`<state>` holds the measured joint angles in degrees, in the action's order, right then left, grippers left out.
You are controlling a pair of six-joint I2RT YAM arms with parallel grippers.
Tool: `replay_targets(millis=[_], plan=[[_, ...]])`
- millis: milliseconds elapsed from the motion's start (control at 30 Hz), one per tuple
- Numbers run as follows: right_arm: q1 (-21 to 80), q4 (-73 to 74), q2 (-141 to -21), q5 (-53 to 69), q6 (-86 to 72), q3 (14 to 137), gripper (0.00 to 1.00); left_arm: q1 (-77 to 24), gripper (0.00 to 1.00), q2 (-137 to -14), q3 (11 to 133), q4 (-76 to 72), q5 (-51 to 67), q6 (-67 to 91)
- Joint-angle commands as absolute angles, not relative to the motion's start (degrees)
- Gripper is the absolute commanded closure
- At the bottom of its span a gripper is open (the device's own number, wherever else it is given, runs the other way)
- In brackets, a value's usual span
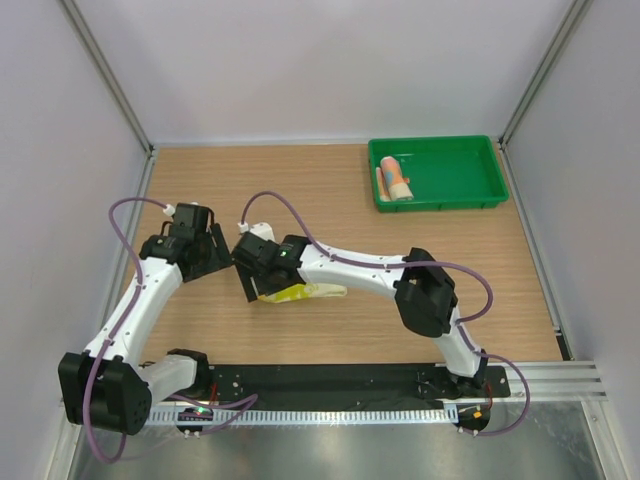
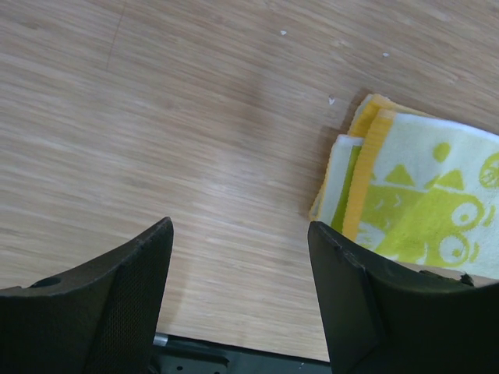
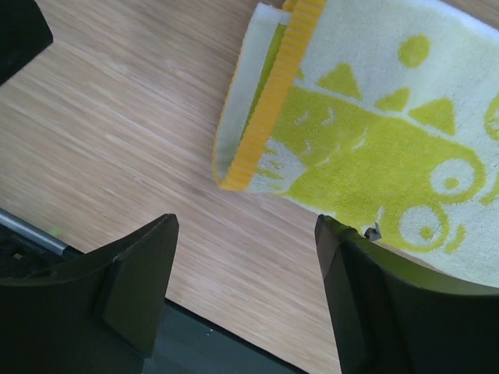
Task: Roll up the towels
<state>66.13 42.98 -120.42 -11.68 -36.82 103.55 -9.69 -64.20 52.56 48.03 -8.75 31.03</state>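
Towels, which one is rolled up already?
The blue and orange-pink towel in the green tray is a roll. The yellow towel lies folded, not rolled, on the table.

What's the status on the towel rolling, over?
Left fingers, right fingers open, empty. Yellow towel on table, one end folded over, not a roll yet. Other towel rolled in green tray. Nothing in the way.

The left arm [image 1: 140, 300] rises from its base and leans inward while the right arm [image 1: 360, 268] stretches far to the left, wrists close together, the left fingers [image 2: 129, 273] and right fingers [image 3: 136, 269] spread wide apart.
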Motion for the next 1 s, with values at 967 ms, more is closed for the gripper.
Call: replay_targets(millis=[967], plan=[[49.9,35.5,-87.4,-14.9,-35.5,60.7,0.26,-18.7,0.44,-89.6,54.6,33.7,7.6,38.3]])
